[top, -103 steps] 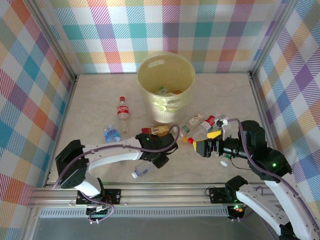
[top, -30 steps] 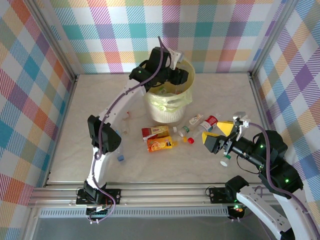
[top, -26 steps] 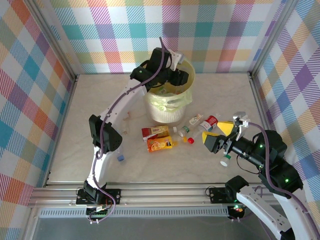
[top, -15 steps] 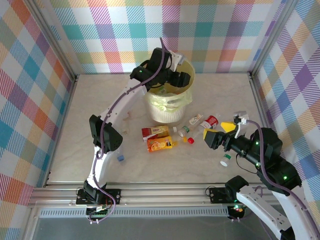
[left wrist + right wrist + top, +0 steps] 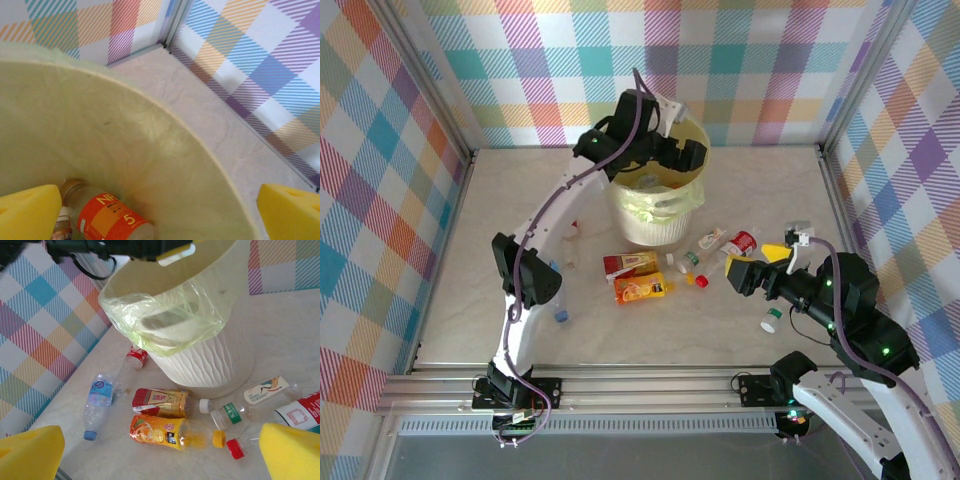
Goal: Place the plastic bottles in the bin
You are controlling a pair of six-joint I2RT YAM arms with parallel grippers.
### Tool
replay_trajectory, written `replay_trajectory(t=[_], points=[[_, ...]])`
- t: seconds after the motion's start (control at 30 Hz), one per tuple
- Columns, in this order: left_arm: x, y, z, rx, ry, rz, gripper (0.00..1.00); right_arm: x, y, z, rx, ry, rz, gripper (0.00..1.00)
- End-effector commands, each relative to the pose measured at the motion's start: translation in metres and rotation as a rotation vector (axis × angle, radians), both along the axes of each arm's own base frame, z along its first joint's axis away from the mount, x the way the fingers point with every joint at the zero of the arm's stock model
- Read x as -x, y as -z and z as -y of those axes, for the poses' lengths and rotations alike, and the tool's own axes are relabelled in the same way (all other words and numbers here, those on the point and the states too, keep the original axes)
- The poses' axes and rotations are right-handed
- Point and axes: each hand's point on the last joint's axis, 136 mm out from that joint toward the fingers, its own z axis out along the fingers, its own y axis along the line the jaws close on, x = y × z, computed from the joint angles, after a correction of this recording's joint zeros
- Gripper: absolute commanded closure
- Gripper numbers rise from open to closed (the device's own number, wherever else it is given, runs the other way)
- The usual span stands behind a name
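Left gripper point(image 5: 160, 212) hung over the bin point(image 5: 125, 135), top centre in the overhead view. Its fingers were wide apart with nothing between them. An orange-labelled bottle point(image 5: 107, 220) lay inside, lower left. The left arm point(image 5: 550, 215) covered the bin's left rim. Right gripper point(image 5: 160, 455) was also spread and empty. Ahead of it lay the orange-filled bottle point(image 5: 165, 432) and brown-labelled bottle point(image 5: 160, 402), with the blue-labelled bottle point(image 5: 97, 400) further left.
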Motion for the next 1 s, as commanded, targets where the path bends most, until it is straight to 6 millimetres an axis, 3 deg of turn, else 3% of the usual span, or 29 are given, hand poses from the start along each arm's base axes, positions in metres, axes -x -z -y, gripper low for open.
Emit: replay_trajectory(t=[0.0,0.17,0.37,0.5,0.63,0.8,0.97], points=[[0.026,-0.080,-0.012,0.121,0.042,0.131,0.00,-0.002,0.008,0.002,0.019,0.018,-0.014,0.00],[0.055,-0.110,-0.019,0.167,0.113,0.178,0.00,-0.006,0.014,0.004,0.037,0.034,-0.031,0.00],[0.117,-0.116,-0.028,0.173,0.301,0.157,0.00,-0.016,0.027,0.018,0.074,0.144,-0.095,0.00],[0.166,-0.101,-0.037,0.162,0.442,0.094,0.00,-0.025,0.046,0.033,0.135,0.257,-0.190,0.00],[0.204,-0.084,-0.048,0.153,0.473,0.075,0.00,-0.033,0.066,0.047,0.171,0.372,-0.276,0.02],[0.241,-0.053,-0.061,0.148,0.457,0.043,0.00,-0.038,0.088,0.072,0.254,0.538,-0.366,0.11],[0.272,-0.026,-0.064,0.208,0.461,0.024,0.00,-0.048,0.114,0.083,0.321,0.639,-0.472,0.14]])
